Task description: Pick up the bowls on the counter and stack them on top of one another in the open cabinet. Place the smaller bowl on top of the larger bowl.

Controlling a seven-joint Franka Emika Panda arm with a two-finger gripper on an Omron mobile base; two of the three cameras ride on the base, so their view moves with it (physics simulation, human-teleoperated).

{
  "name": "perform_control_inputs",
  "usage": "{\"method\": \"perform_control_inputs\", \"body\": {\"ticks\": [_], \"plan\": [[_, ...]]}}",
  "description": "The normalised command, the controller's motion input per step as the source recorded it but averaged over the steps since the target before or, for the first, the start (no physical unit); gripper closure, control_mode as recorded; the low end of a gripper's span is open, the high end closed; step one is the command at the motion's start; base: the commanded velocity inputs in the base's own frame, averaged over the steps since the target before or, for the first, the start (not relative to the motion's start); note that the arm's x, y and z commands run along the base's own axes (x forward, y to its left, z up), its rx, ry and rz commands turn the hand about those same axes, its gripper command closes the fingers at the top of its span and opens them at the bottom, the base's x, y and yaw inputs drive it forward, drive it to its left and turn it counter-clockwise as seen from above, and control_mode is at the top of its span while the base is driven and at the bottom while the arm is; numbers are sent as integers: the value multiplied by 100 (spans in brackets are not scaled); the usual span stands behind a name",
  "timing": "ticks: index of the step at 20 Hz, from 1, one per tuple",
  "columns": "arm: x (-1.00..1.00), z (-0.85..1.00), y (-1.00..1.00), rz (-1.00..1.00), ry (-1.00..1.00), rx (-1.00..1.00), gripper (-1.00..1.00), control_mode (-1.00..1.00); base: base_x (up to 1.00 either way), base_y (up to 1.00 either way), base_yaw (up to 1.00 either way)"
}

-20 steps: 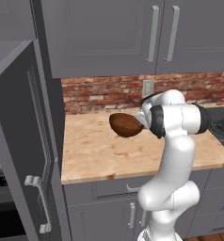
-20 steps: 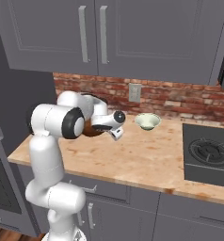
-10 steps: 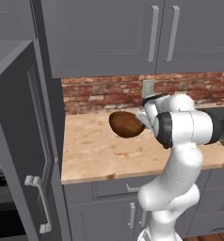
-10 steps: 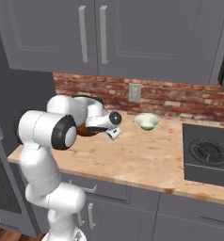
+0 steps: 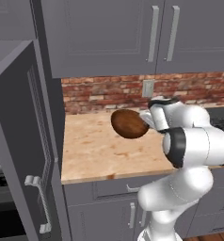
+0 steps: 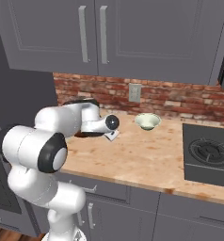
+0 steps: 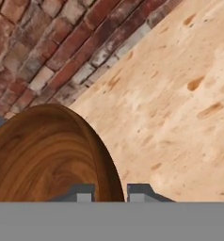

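Note:
The larger bowl (image 5: 129, 124), glossy dark brown, hangs tilted on its side above the counter (image 5: 92, 150). My gripper (image 5: 144, 120) is shut on its rim from the right. In the hand view the rim of the larger bowl (image 7: 43, 155) runs between the two tips of my gripper (image 7: 110, 192). From the right base view a dark sliver of the larger bowl (image 6: 87, 134) peeks out under my forearm. The smaller bowl (image 6: 148, 120), pale greenish-white, stands upright on the counter (image 6: 147, 153) near the brick wall. The open cabinet's door (image 5: 20, 141) stands ajar at the left.
Grey upper cabinets (image 5: 132, 33) hang over the counter. A wall outlet (image 6: 134, 92) sits in the brick backsplash above the smaller bowl. A dark stovetop (image 6: 208, 155) lies at the counter's right end. The open door's metal handle (image 5: 38, 202) juts out low at the left.
The arm's elbow and shoulder have swung round towards the camera. The brown bowl stays gripped at nearly the same place above the counter. The pale bowl has not moved.

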Motion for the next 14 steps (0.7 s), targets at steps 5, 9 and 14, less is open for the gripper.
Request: {"method": "perform_control_inputs", "body": {"ticks": [5,9,14], "plan": [[-47,47,-3,0,-1,2,100,-100,0,0,0],[-47,54,-3,0,-3,2,100,-100,0,0,0],[-47,54,-2,0,0,3,100,-100,0,0,0]]}}
